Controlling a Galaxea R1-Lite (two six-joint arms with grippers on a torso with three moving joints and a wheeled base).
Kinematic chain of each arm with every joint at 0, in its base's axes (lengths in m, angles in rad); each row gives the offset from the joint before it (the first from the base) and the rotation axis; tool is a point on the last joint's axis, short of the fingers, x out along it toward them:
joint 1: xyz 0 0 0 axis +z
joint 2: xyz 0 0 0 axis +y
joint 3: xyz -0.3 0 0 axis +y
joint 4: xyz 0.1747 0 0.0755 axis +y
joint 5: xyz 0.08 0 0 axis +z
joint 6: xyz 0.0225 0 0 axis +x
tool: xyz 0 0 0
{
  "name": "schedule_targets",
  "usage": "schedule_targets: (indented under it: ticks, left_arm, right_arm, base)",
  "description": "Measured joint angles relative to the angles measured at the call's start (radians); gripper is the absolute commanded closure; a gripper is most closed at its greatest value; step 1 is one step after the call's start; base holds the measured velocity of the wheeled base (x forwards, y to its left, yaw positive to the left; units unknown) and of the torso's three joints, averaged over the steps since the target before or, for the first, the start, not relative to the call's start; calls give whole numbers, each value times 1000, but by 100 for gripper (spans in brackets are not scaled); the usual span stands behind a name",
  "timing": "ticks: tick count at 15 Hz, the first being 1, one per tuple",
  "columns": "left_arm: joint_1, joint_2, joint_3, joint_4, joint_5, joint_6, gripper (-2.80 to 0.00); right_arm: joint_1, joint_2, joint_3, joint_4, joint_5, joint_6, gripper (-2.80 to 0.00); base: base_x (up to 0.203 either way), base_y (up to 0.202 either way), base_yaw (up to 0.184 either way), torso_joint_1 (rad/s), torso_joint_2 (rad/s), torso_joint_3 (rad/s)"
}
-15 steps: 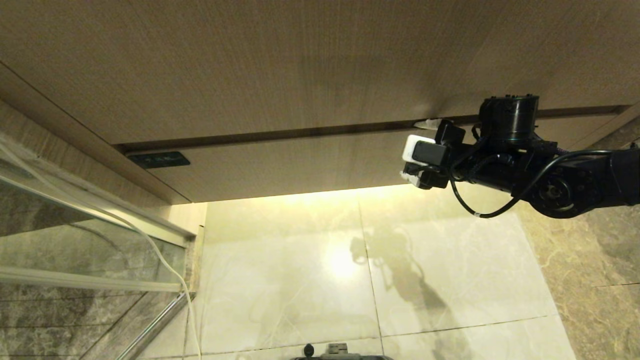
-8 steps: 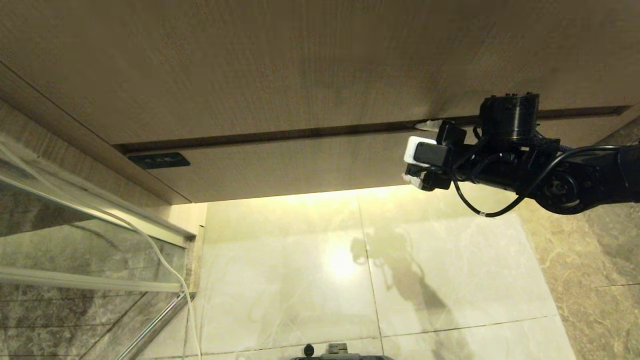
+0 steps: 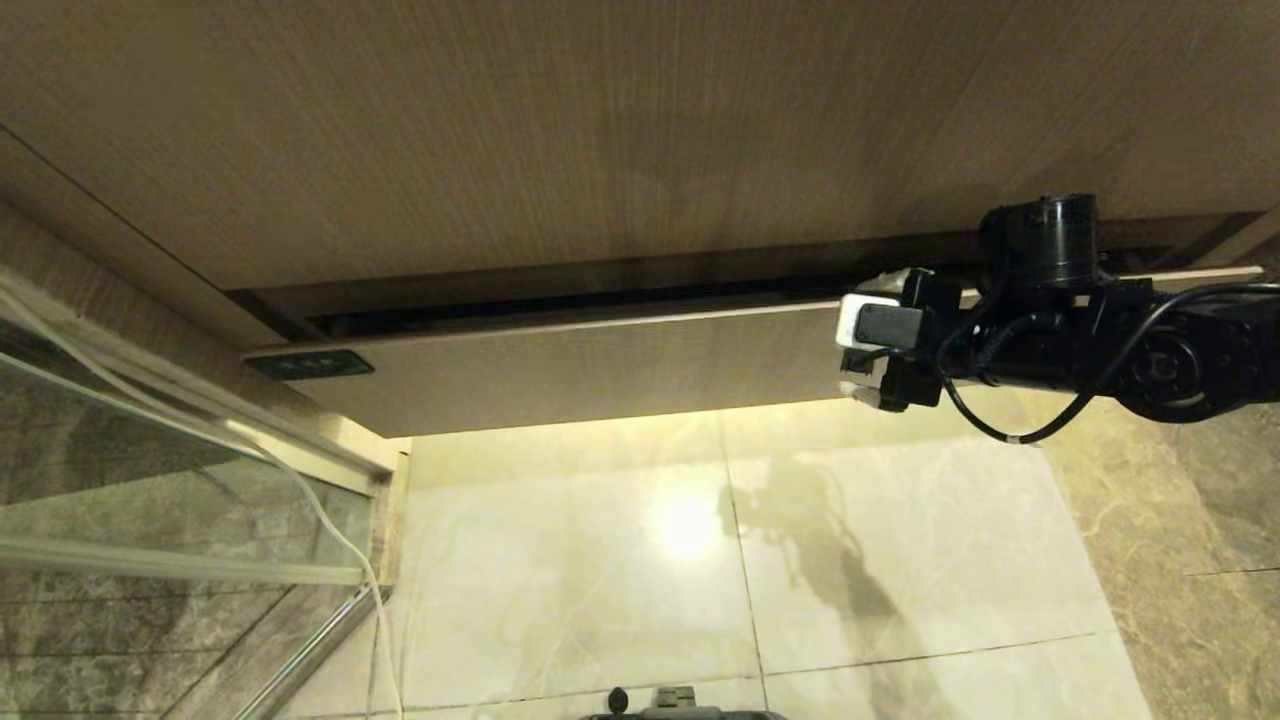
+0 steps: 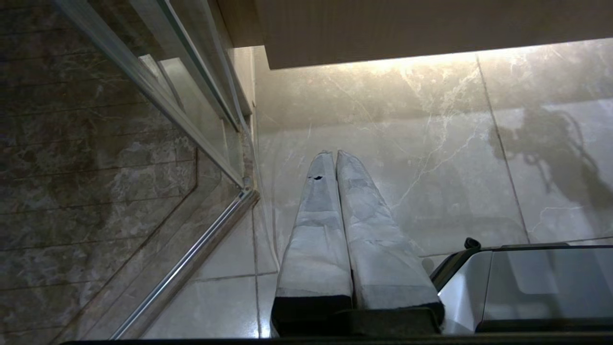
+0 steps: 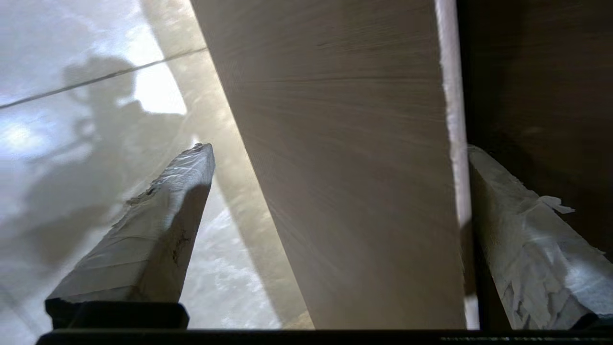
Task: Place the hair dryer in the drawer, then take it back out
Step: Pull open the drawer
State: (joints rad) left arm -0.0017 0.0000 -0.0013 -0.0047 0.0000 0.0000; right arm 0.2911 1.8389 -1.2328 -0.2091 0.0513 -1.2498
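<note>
Drawer (image 3: 600,370) pulled ajar; one right gripper (image 3: 868,350) straddling front, spread.

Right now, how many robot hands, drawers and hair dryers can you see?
End effectors: 2, the right end effector open around the drawer front, the left end effector shut above the floor.
Drawers: 1, pulled out a little.
Hair dryers: 0 in view.
Total: 3
</note>
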Motion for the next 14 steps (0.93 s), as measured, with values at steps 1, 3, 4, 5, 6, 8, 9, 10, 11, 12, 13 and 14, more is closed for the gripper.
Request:
schedule_targets:
  ticks: [1, 3, 4, 5, 6, 8, 9, 10, 11, 12, 13, 14]
  left_arm:
    - [1, 0, 0, 1, 0, 0, 0]
    - [0, 0, 0, 0, 0, 0, 0]
    - [0, 0, 0, 0, 0, 0, 0]
    - [0, 0, 0, 1, 0, 0, 0]
    - [0, 0, 0, 1, 0, 0, 0]
    - [0, 0, 0, 1, 0, 0, 0]
    - [0, 0, 0, 0, 0, 0, 0]
    - [0, 0, 0, 1, 0, 0, 0]
    - [0, 0, 0, 0, 0, 0, 0]
    - [0, 0, 0, 1, 0, 0, 0]
    - [0, 0, 0, 1, 0, 0, 0]
    - [0, 0, 0, 1, 0, 0, 0]
  right_arm:
    - [0, -1, 1, 25, -3, 2, -280]
    - [-1, -4, 1, 76, -9, 4, -280]
    - [-4, -10, 0, 91, -10, 4, -280]
    - [-6, -16, 3, 101, -9, 2, -280]
    - [-7, -23, 11, 108, -9, 2, -280]
    - [-8, -41, 25, 134, -9, 6, -280]
    - [-8, -51, 34, 169, -8, 11, -280]
    - [-7, -61, 44, 221, -5, 21, -280]
    - [-8, -73, 54, 293, -1, 43, -280]
    - [-8, -87, 65, 379, 6, 83, -280]
    - [-8, -108, 76, 465, 22, 133, -280]
    - [-8, -135, 92, 548, 37, 186, -280]
  base:
    - [0, 0, 0, 0, 0, 0]
    - [0, 0, 0, 0, 0, 0]
    - [0, 0, 0, 0, 0, 0]
    - [0, 0, 0, 0, 0, 0]
    - [0, 0, 0, 0, 0, 0]
    - [0, 0, 0, 0, 0, 0]
    - [0, 0, 0, 0, 0, 0]
    - [0, 0, 0, 0, 0, 0]
    - [0, 0, 0, 0, 0, 0]
    - [0, 0, 0, 0, 0, 0]
    - [0, 0, 0, 0, 0, 0]
    - [0, 0, 0, 0, 0, 0]
